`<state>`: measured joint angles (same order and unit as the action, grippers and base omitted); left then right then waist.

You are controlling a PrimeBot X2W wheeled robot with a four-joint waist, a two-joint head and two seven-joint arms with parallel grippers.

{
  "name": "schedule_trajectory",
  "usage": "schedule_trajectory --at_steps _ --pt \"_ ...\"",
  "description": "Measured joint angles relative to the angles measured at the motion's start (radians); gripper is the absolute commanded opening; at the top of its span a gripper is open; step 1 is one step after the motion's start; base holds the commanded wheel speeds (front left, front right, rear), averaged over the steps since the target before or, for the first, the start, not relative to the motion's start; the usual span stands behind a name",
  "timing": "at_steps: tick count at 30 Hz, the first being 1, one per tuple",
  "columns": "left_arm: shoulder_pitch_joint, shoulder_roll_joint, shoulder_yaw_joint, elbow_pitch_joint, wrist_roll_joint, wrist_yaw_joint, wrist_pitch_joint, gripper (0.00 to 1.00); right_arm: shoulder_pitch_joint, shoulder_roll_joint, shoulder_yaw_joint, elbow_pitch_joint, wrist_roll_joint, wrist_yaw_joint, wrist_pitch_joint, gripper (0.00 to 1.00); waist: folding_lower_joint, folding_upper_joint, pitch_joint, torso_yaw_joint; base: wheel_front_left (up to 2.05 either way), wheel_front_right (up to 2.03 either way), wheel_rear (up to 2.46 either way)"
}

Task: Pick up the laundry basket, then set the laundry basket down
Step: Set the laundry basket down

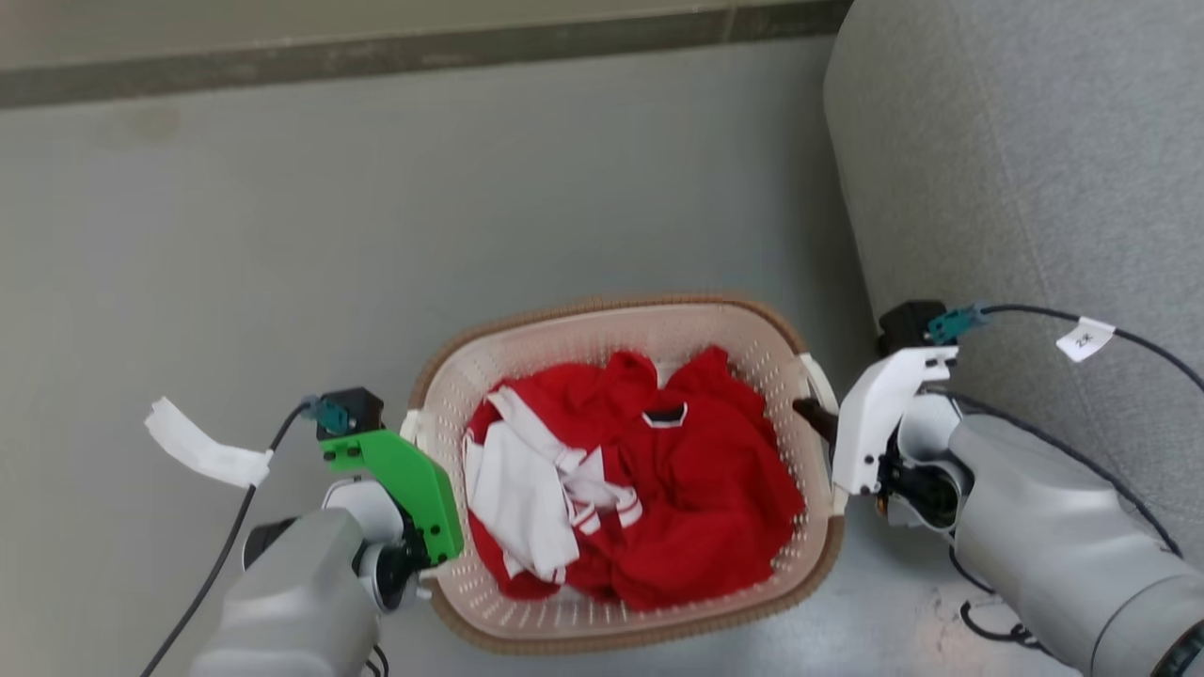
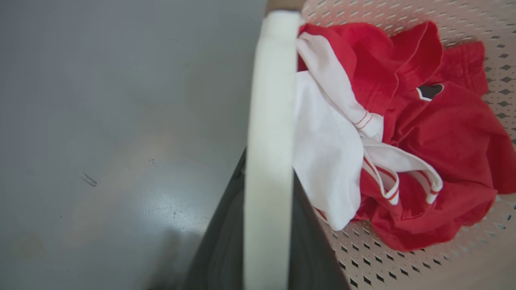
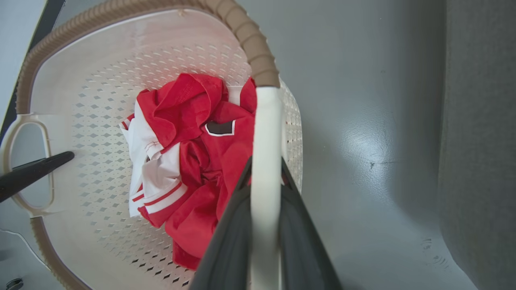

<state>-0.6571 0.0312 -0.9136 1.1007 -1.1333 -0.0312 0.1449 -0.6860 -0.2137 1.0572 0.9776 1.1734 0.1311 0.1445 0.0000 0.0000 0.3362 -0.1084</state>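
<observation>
Our left gripper (image 2: 269, 169) is clamped on the left handle (image 2: 268, 100), our right gripper (image 3: 266, 169) on the right handle (image 3: 266, 129). We see the laundry basket (image 1: 602, 324) between our arms, equally near to both, perhaps just above the floor (image 1: 282, 235).

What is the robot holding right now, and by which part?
The laundry basket: the left gripper clamps its left handle, the right gripper its right handle.

The left pincer (image 2: 269, 169) clamps the laundry basket (image 2: 403, 262) by its white handle (image 2: 270, 100); red-white clothes (image 2: 403, 133) right of handle, grey floor (image 2: 100, 121) left.
</observation>
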Motion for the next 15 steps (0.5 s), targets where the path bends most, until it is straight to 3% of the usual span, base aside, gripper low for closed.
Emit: schedule_trajectory --at_steps 15 --pt "-0.095 0.000 -0.005 -0.018 0.028 0.033 -0.111 0.00 -0.068 -0.027 -0.004 -0.043 -0.004 0.000 -0.116 0.00 0.0000 0.0000 0.164 -0.009 0.00 0.00 0.00"
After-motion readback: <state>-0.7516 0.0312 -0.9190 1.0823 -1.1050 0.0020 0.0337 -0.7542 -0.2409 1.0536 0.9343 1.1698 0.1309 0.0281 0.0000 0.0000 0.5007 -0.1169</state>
